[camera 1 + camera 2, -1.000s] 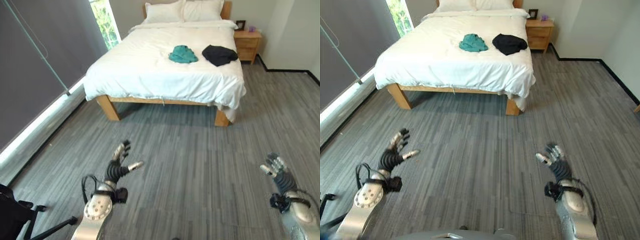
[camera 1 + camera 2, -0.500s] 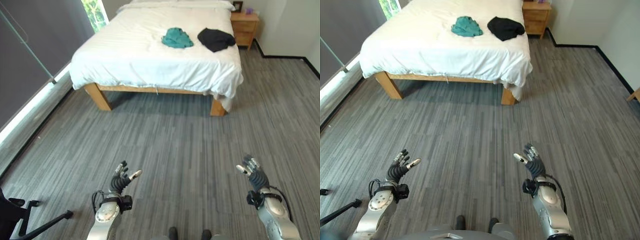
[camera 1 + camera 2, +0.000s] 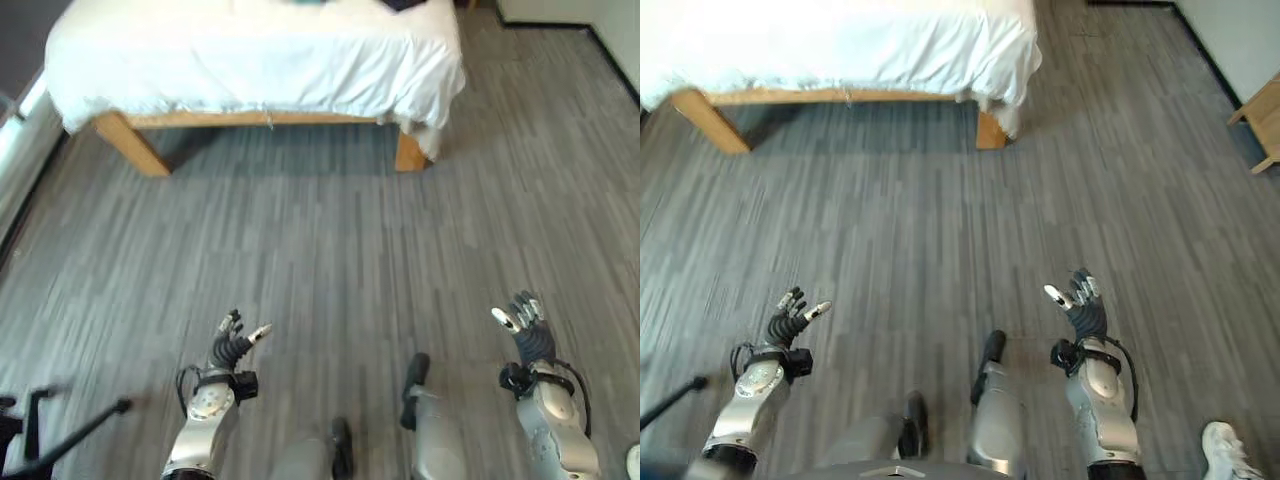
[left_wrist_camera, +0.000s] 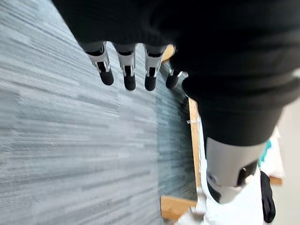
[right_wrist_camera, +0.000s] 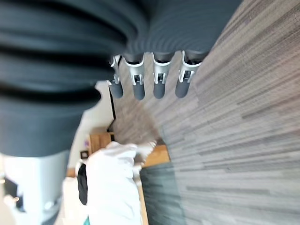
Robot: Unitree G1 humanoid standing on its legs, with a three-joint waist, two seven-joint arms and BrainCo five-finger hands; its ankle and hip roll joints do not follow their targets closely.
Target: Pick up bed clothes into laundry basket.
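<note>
Both the left hand (image 3: 232, 347) and right hand (image 3: 524, 333) are held empty above the floor (image 3: 330, 250), fingers spread wide; the bed (image 3: 250, 60) is seen well ahead.

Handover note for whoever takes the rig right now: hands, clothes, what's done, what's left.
Left hand: open, empty, held low over the grey floor.
Right hand: open, empty, also over the floor.
Bed lies ahead across the floor. The wrist views show a black garment and a bit of teal garment lying on it.
A laundry basket is not something I can point to from here.
Done: nothing picked up.
Left: reach the bed, pick up both garments, find the basket and drop them in.
</note>
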